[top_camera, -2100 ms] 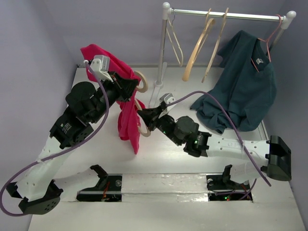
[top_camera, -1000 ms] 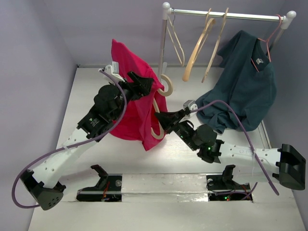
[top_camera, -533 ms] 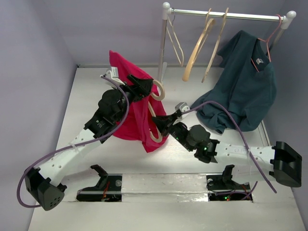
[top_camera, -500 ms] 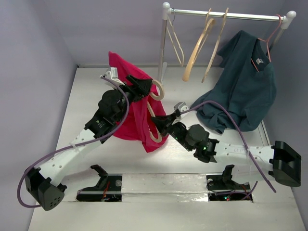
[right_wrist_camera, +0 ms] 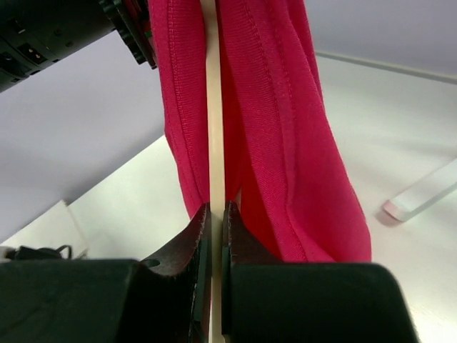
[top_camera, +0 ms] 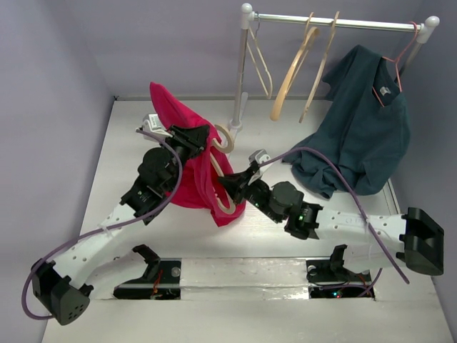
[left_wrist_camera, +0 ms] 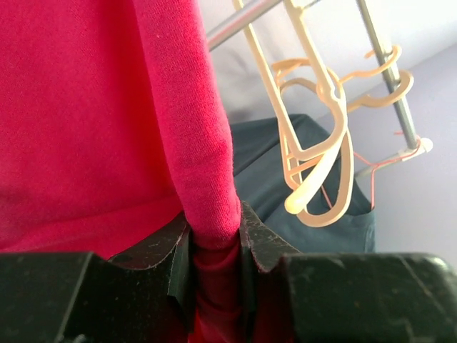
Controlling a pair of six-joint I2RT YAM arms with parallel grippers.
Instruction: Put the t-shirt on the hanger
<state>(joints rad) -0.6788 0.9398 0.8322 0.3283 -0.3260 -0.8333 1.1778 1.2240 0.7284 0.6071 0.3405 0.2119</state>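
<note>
The crimson t-shirt (top_camera: 193,168) hangs in mid-air over the table's left-middle, bunched around a tan wooden hanger (top_camera: 227,206) whose hook (top_camera: 226,137) sticks out at the top. My left gripper (top_camera: 202,137) is shut on a fold of the t-shirt (left_wrist_camera: 207,179) near the hook. My right gripper (top_camera: 227,187) is shut on the hanger's thin edge (right_wrist_camera: 215,143), with red cloth (right_wrist_camera: 285,128) draped on both sides of it. The shirt's neck label is hidden.
A clothes rail (top_camera: 335,23) stands at the back right with a thin white hanger (top_camera: 260,61), two tan wooden hangers (top_camera: 296,68) and a dark teal shirt (top_camera: 360,125) on a pink hanger. The rail's post (top_camera: 240,71) stands just behind the held shirt.
Both arms have moved the shirt and hanger left and a little lower over the last second. The shirt is bunched around the hanger about as before.
</note>
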